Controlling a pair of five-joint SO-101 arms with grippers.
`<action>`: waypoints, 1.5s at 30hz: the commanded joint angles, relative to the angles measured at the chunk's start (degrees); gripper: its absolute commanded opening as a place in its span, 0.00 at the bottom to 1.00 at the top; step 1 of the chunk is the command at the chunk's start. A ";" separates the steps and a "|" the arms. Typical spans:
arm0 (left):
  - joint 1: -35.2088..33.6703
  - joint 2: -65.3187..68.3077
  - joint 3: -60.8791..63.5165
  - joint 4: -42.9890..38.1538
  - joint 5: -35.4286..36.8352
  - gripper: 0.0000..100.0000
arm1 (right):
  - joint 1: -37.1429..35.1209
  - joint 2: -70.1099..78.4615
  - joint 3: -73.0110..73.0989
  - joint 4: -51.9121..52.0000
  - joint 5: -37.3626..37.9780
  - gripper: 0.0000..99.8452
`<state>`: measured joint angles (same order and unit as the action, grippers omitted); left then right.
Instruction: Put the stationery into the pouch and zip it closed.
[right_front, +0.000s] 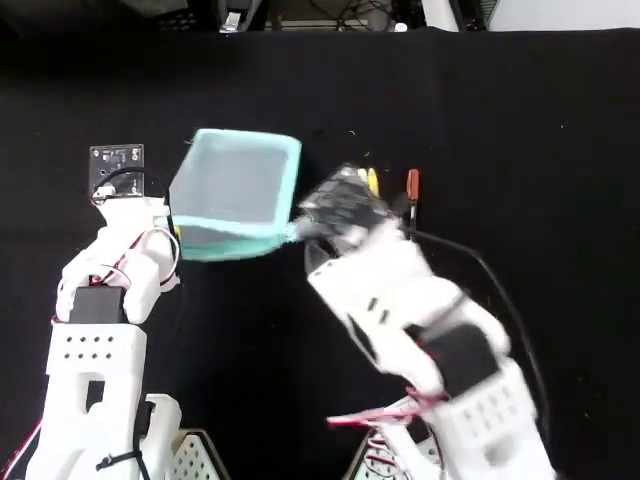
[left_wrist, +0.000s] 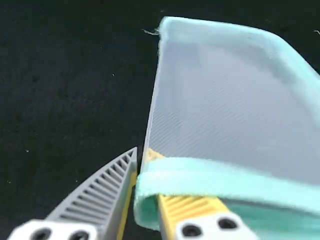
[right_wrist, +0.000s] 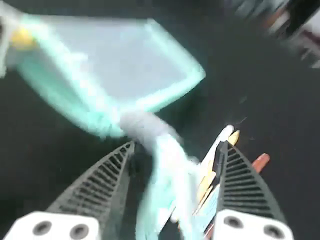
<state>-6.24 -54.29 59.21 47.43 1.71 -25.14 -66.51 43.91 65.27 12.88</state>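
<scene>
Fingers of my left gripper (left_wrist: 141, 155) are clamping together on a corner of the pouch (left_wrist: 225, 110), the grey finger pressing from outside while the yellow one is tucking under the teal binding. In the high view that pouch is hanging between my two arms, with its clear mesh face looking up at the camera and its far edge pointing toward the back of the black table (right_front: 520, 120). On my right gripper (right_wrist: 176, 147) the fingers are standing wide apart, and a teal strip of the pouch with a grey blurred piece is running into the gap between them; I cannot tell whether either finger is touching it. The pens (right_front: 392, 184), one yellow and one orange, are lying side by side on the cloth just beyond my right fingertips, outside the pouch. A small dark camera board (right_front: 116, 160) is mounted on my left arm, just left of the pouch. To the right of the pens and behind the pouch, black cloth is stretching broadly to the table's far edge.
</scene>
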 joint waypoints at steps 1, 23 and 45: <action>0.13 0.09 -0.31 -0.88 0.70 0.03 | 6.33 -6.20 1.89 -5.10 -3.08 0.25; 0.13 -0.35 0.66 -0.88 0.70 0.03 | 19.78 42.95 -4.44 -21.80 -7.12 0.12; -9.45 -0.26 -1.36 -0.88 0.62 0.03 | 10.64 65.01 -15.60 -16.35 -3.34 0.12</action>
<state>-17.32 -54.29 59.74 47.43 1.63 -14.95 -1.98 30.29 48.84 9.01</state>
